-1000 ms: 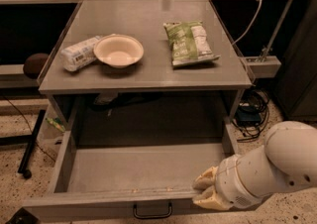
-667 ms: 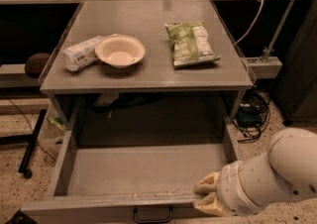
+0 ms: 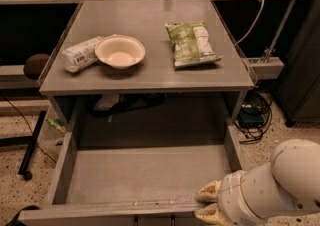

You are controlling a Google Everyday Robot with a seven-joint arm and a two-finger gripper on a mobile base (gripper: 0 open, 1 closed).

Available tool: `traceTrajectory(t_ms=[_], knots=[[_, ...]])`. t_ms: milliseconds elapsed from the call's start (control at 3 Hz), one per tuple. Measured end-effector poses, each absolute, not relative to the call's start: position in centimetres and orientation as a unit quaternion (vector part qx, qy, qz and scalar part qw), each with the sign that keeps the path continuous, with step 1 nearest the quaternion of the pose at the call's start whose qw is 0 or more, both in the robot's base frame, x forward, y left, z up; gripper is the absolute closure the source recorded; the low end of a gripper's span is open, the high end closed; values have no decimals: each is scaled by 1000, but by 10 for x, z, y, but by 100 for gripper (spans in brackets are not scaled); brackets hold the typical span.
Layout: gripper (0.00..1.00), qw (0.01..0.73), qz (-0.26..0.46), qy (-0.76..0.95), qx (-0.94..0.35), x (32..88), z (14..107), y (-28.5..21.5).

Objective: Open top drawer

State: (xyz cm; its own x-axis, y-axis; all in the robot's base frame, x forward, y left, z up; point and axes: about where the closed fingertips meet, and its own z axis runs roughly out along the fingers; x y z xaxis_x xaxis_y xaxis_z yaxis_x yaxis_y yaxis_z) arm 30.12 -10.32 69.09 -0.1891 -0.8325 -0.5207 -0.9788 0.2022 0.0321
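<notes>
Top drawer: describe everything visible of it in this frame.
The top drawer is a broad, shallow grey tray, metal by its look, pulled far out from under the tabletop toward the camera. Its low side walls and flat floor show, and a dark item and a white item lie at the back of the floor. The front rim bears small light scuffs. The front face is mostly cut off by the picture's lower edge. The robot's hand is at the right end of the front rim, seemingly touching it.

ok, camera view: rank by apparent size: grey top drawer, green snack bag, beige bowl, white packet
1. open grey metal top drawer
2. green snack bag and round beige bowl: alike, unranked
3. white wrapped packet
The claw sits at the drawer's front right edge.
</notes>
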Motion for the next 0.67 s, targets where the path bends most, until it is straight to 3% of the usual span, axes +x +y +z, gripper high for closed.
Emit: traceTrajectory(t_ms=[333, 667], knots=[[12, 200, 183, 749, -605, 301, 691, -103], [0, 198, 176, 740, -618, 312, 693, -95]])
